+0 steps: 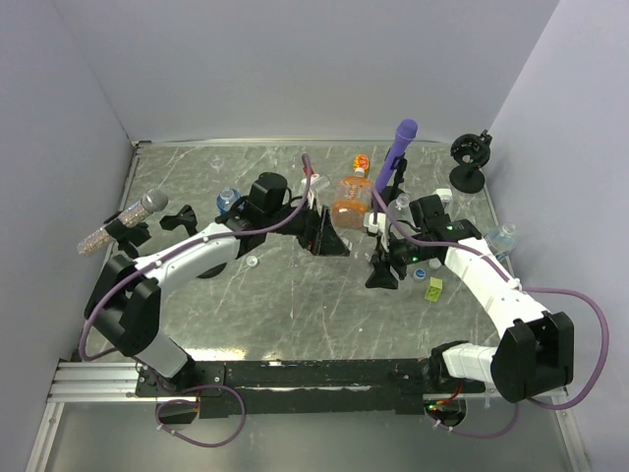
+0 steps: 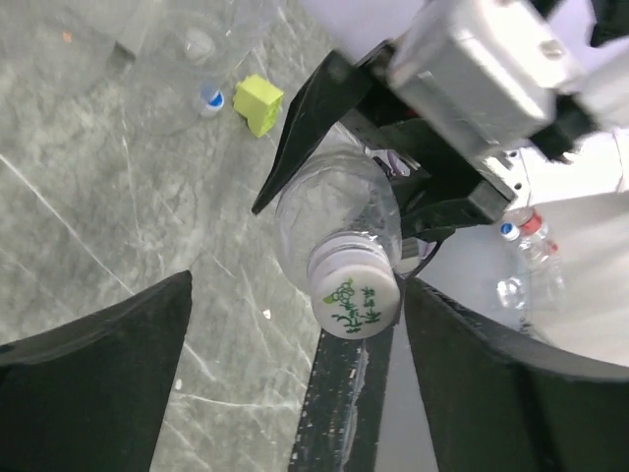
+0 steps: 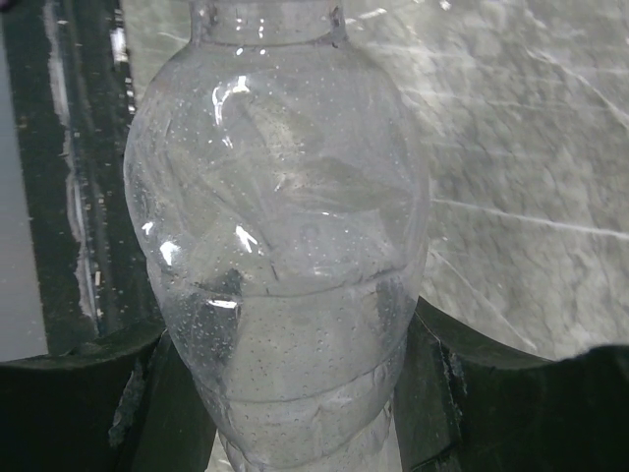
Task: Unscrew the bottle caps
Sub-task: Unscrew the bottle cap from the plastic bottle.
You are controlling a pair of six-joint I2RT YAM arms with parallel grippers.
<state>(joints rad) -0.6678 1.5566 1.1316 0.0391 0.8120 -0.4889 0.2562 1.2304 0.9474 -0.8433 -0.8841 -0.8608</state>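
A clear plastic bottle [image 2: 334, 211] is held level above the table, and my right gripper [image 3: 285, 393] is shut on its body [image 3: 280, 246], one finger on each side. Its white cap [image 2: 356, 305], printed in green, points at the left wrist camera. My left gripper [image 2: 295, 364] stands open around that cap. The cap lies close to the right-hand finger [image 2: 511, 393] and well apart from the left-hand finger [image 2: 88, 383]. In the top view the two grippers meet at mid-table, left [image 1: 329, 239] and right [image 1: 383, 267].
An orange squarish bottle [image 1: 352, 202] and a purple stick [image 1: 398, 147] stand just behind the grippers. A yellow-green block [image 1: 433, 288] lies by the right arm. Other clear bottles sit at the right edge [image 1: 501, 238] and back left [image 1: 228, 200]. A grey microphone-like stick [image 1: 123, 221] is at far left.
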